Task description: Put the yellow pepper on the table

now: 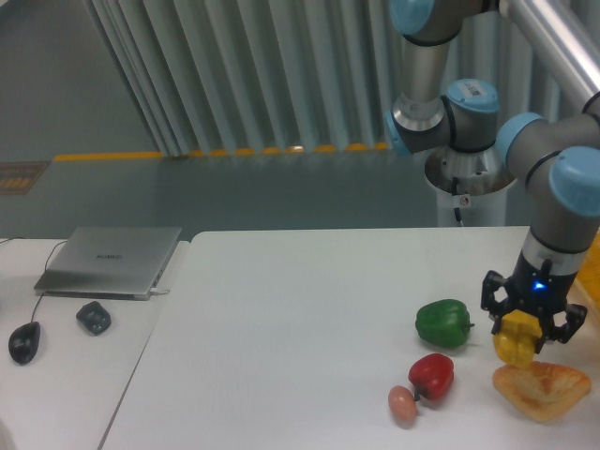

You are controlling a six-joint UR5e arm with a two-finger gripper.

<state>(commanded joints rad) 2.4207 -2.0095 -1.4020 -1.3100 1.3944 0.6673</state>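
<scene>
The yellow pepper [514, 344] hangs between the fingers of my gripper [525, 339], which is shut on it. It hovers well above the white table [300, 309], right of the green pepper [442, 323] and directly over the near edge of the golden-brown pastry wedge [542, 390]. The arm comes down from the upper right, its wrist showing a blue light.
A red pepper [431, 376] and a small pinkish egg-shaped item [402, 404] lie left of the pastry. A yellow-orange basket edge [593, 255] sits at the far right. On the adjoining desk are a laptop [111, 260], a mouse [24, 341] and a small dark object [94, 317].
</scene>
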